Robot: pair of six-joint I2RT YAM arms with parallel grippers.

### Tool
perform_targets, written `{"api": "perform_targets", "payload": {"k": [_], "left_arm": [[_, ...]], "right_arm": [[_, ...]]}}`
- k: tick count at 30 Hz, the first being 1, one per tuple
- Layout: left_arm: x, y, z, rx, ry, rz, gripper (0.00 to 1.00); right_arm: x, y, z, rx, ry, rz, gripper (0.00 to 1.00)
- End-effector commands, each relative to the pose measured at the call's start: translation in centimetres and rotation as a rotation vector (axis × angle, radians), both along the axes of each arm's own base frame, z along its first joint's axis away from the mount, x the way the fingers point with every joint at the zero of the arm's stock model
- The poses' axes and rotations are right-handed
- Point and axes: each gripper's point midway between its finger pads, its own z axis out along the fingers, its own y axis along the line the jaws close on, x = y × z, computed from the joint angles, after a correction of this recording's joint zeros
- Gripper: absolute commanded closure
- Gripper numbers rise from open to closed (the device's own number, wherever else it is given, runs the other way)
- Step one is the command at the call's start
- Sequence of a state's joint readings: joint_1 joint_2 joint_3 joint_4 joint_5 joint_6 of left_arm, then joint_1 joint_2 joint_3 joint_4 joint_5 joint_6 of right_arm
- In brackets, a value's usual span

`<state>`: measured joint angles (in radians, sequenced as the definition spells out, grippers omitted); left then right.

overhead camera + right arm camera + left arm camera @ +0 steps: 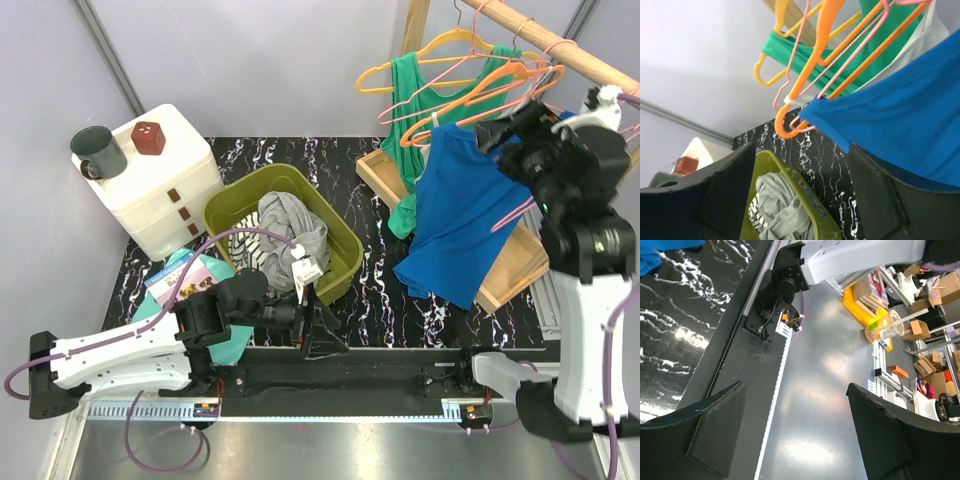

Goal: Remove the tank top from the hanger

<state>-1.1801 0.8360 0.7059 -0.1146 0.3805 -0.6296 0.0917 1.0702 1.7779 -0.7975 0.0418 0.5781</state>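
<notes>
While the right hand (512, 132) hangs spread and holding nothing by the wooden rail (560, 45), the blue tank top (460, 215) hangs just left of and below it on a pink hanger (515, 212).
Its long axis slants from the straps beside that hand down-left toward the desk (380, 290), so the right arm is far nearer. The left hand (795, 435), also spread, lies low at the near edge. Open room lies down-left, while the orange hanger (815, 60) and green tank top (408, 95) crowd behind and may snag.
</notes>
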Motion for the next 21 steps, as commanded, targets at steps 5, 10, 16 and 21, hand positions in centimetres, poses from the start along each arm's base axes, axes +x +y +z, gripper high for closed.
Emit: {"api": "perform_targets", "payload": {"k": [5, 10, 16, 21], "left_arm": [[1.0, 1.5, 1.0, -0.005, -0.057, 0.085, 0.16], [1.4, 2.2, 0.9, 0.031, -0.081, 0.111, 0.16], [1.5, 2.2, 1.3, 0.035, -0.085, 0.112, 0.16], [1.4, 2.4, 1.5, 0.031, -0.086, 0.115, 0.16]], "right_arm": [[6.4, -1.8, 1.1, 0.025, -0.05, -0.14, 0.26], [8.6, -3.1, 0.6, 0.048, -0.046, -0.23, 0.34], [10.3, -3.7, -0.1, 0.093, -0.052, -0.285, 0.44], [11.3, -4.2, -1.0, 0.106, -0.043, -0.322, 0.46]]}}
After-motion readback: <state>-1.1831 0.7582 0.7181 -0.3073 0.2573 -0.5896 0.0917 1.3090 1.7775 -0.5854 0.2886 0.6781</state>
